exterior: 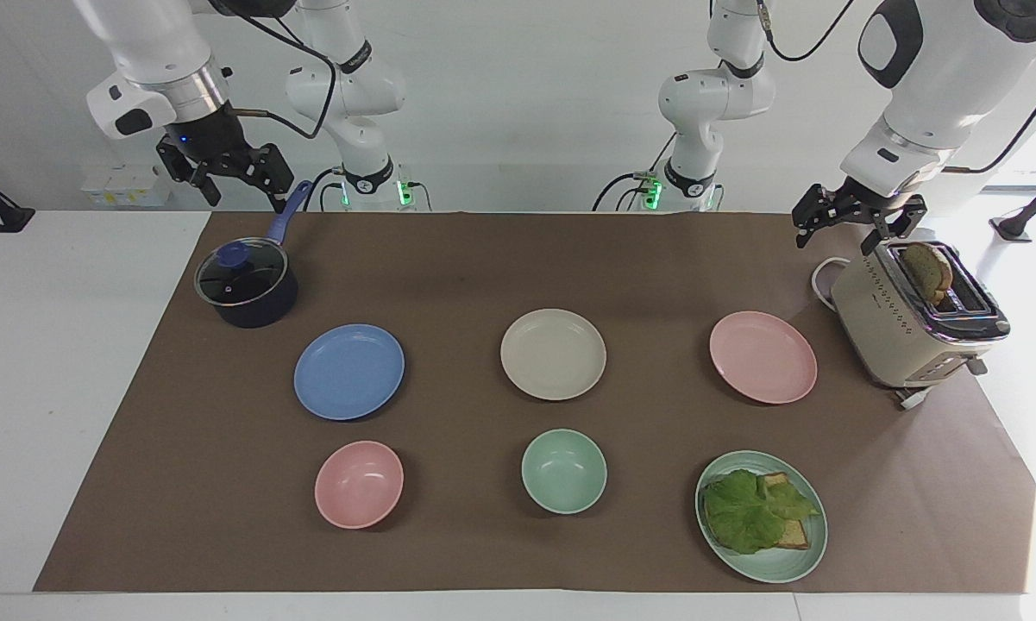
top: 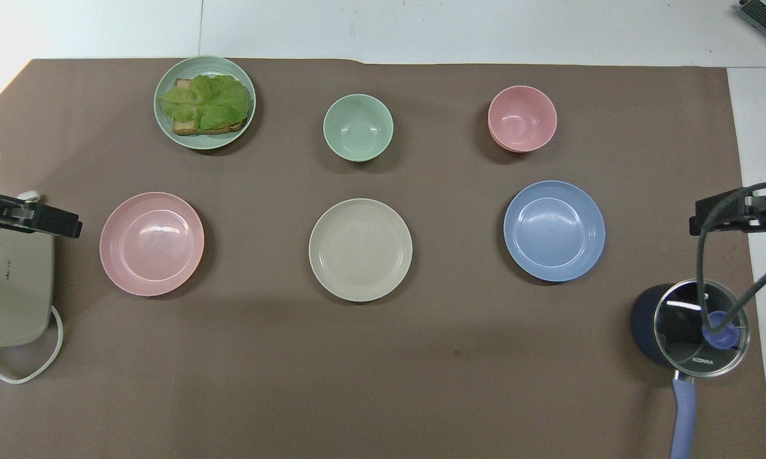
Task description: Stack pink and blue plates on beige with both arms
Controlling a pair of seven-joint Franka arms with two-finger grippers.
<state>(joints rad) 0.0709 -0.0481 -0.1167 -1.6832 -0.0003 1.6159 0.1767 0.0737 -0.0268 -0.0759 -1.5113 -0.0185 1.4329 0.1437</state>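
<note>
In the facing view, the blue plate (exterior: 348,372), beige plate (exterior: 553,354) and pink plate (exterior: 762,357) lie apart in one row, the left gripper (exterior: 856,223) over the toaster (exterior: 901,332) and the right gripper (exterior: 229,180) above the pot (exterior: 246,285) both spread and empty; in the overhead view, the pot lid (top: 700,328) reads "KONKA".

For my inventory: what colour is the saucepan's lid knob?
Blue lid knob, clearest in the facing view.
</note>
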